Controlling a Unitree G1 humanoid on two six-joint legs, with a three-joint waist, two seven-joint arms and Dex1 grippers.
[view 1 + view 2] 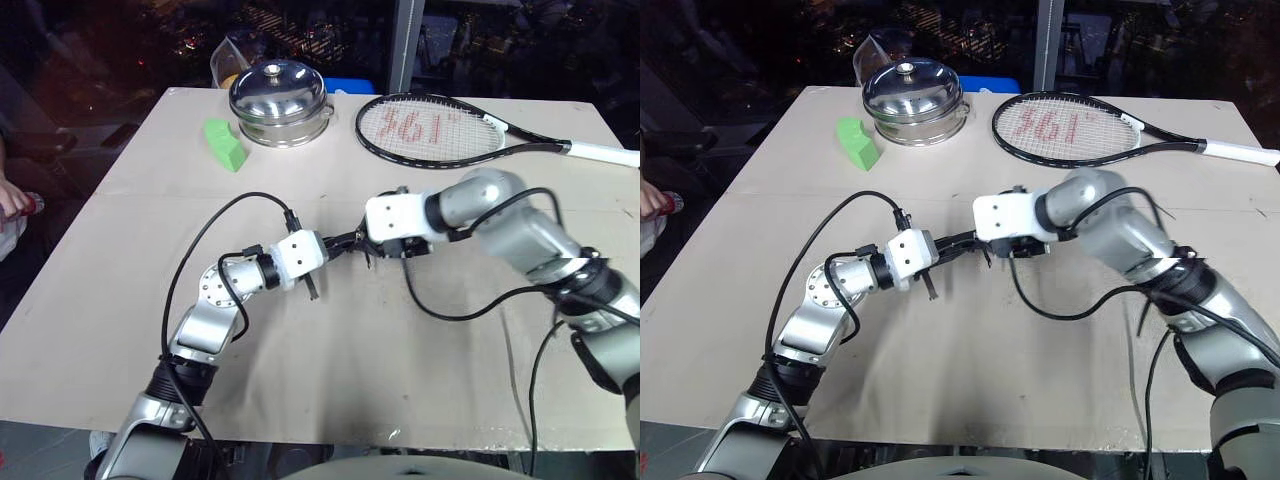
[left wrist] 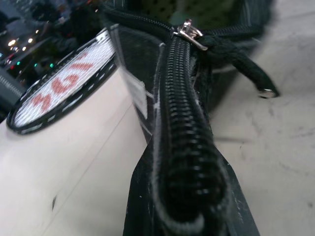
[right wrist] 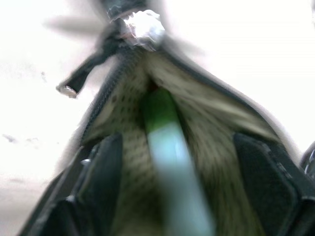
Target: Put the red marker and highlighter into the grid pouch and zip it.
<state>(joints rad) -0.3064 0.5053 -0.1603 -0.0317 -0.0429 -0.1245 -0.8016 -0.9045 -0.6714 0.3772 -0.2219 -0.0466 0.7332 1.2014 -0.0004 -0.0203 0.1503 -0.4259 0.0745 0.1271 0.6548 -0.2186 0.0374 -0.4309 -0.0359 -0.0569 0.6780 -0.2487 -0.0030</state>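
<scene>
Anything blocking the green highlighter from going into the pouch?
Nothing visible. The pale green highlighter with the bright green cap is already partway through the open mouth of the black fabric grid pouch, between the right claw's spread fingers.

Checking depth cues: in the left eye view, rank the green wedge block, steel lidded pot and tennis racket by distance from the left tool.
1. Green wedge-shaped block, far-left of the left tool.
2. Lidded stainless steel pot, beyond it at the table's far edge.
3. Black tennis racket, far right; its strung head looks about as near as the pot, so 2 and 3 are too close to call.
</scene>
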